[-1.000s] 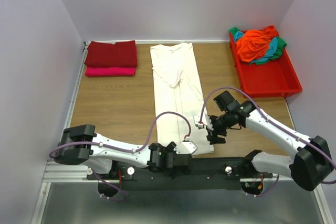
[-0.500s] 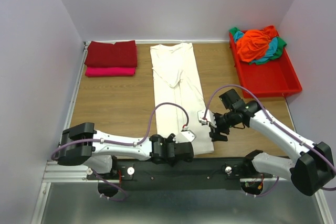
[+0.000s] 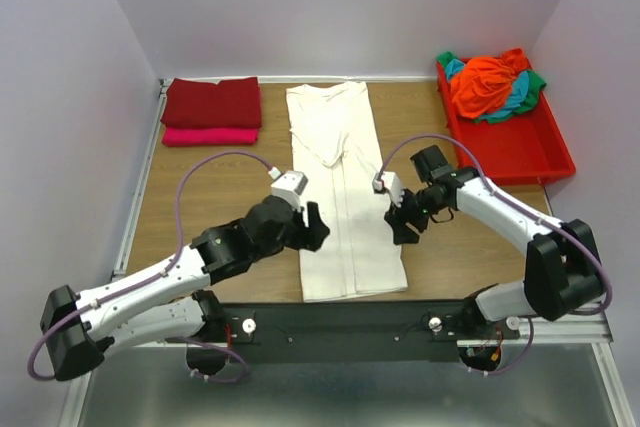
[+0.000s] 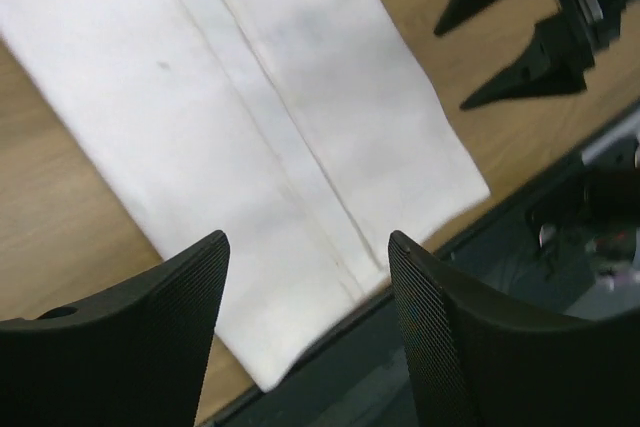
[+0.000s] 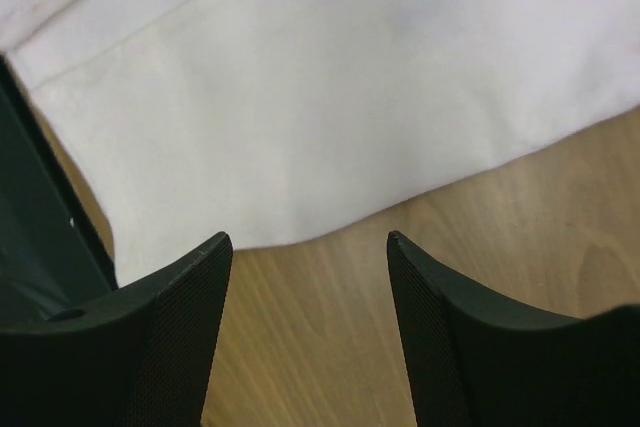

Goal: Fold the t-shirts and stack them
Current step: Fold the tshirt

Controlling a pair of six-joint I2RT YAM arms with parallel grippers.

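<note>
**Both grippers open, flanking the long cream strip**

The cream-white t-shirt (image 3: 340,167) lies flat on the table (image 3: 210,197) as a long narrow strip, its sides folded in to a centre seam. That shape explains where the arms are: one at each long edge, so that both can take the cloth at once and double it along its length. The left gripper (image 3: 312,226) hangs at the strip's left edge and the right gripper (image 3: 402,225) at its right edge. The cloth therefore lies directly between them, with its near hem a little behind both, toward the arm bases, and the collar end well ahead.

Both sets of jaws stand apart and hold nothing. The left wrist view shows cloth and seam below its spread fingers (image 4: 120,347), with nothing pinched. The right wrist view shows the shirt's edge just ahead of its fingers (image 5: 150,347), with bare wood beneath them.

The left arm reaches forward and rightward from its base in a long low diagonal, wrist pitched down at the cloth. The right arm bends at the elbow and comes back leftward, wrist turned toward the strip.

Far ahead and to the left of the left gripper, the dark red t-shirt (image 3: 212,102) sits folded on the bright pink t-shirt (image 3: 210,136), apparently the finished stack. Ahead and to the right of the right gripper, the red tray (image 3: 520,162) holds the crumpled orange, teal and green t-shirts (image 3: 487,85), which look to be waiting their turn
</note>
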